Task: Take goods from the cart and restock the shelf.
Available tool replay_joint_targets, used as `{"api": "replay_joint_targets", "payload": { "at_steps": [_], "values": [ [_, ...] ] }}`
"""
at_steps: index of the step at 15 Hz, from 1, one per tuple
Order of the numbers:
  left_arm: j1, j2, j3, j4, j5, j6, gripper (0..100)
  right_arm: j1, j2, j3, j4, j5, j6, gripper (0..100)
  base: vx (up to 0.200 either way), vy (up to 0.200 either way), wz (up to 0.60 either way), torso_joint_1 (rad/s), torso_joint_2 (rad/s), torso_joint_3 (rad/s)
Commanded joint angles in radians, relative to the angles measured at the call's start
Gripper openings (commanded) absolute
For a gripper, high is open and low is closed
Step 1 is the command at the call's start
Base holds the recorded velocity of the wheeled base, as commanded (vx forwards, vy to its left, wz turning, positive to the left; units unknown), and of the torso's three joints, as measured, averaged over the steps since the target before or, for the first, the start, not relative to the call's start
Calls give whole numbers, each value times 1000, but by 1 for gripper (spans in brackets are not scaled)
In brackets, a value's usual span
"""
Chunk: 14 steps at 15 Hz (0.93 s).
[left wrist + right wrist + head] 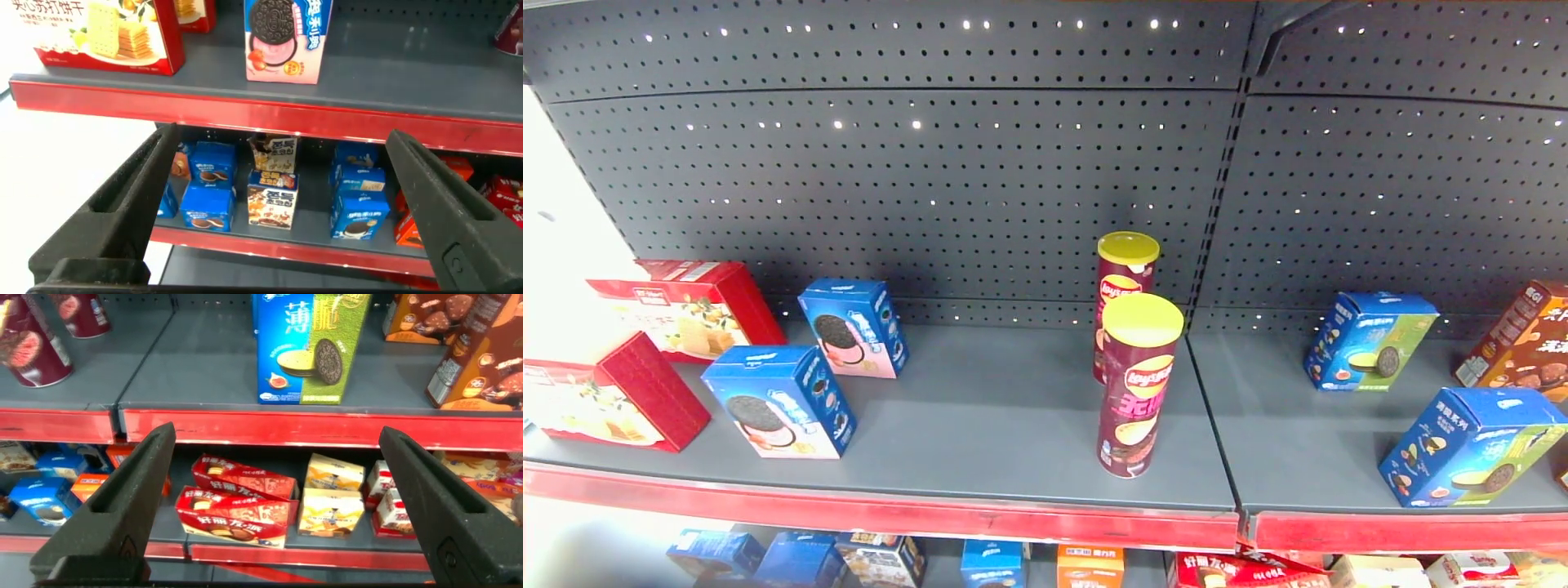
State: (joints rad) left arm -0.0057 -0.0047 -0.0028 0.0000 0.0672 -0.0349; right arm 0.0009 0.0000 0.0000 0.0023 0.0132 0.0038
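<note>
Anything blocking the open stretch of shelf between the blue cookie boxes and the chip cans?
Nothing visible: only grey shelf between the front blue cookie box and the front chip can, right back to the pegboard panel.

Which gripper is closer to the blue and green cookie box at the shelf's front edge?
Right. The right gripper is below and in front of the box, fingers open; the left gripper is below the pink cookie box, far along the shelf.

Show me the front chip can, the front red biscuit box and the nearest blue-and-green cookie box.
front chip can [1137, 400]: head view, maroon side under its yellow lid.
front red biscuit box [645, 388]: head view, red side panel.
nearest blue-and-green cookie box [1462, 449]: head view, printed blue face.
</note>
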Motion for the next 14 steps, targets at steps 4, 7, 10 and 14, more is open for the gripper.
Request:
{"api": "replay_joint_targets", "payload": {
  "at_steps": [4, 7, 10, 14],
  "values": [
    [0, 5, 0, 0, 0, 0, 100, 18, 60, -5, 10, 39, 2, 100, 0, 0, 0, 0, 0, 0],
    [0, 5, 0, 0, 0, 0, 100, -7, 15, -3, 8, 33, 10, 100, 0, 0, 0, 0, 0, 0],
    [0, 5, 0, 0, 0, 0, 100, -4, 3, -2, 4, 8, 15, 100, 0, 0, 0, 0, 0, 0],
    [0, 5, 0, 0, 0, 0, 100, -4, 3, 0, 2, 10, 8, 100, 0, 0, 0, 0, 0, 0]
  ]
}}
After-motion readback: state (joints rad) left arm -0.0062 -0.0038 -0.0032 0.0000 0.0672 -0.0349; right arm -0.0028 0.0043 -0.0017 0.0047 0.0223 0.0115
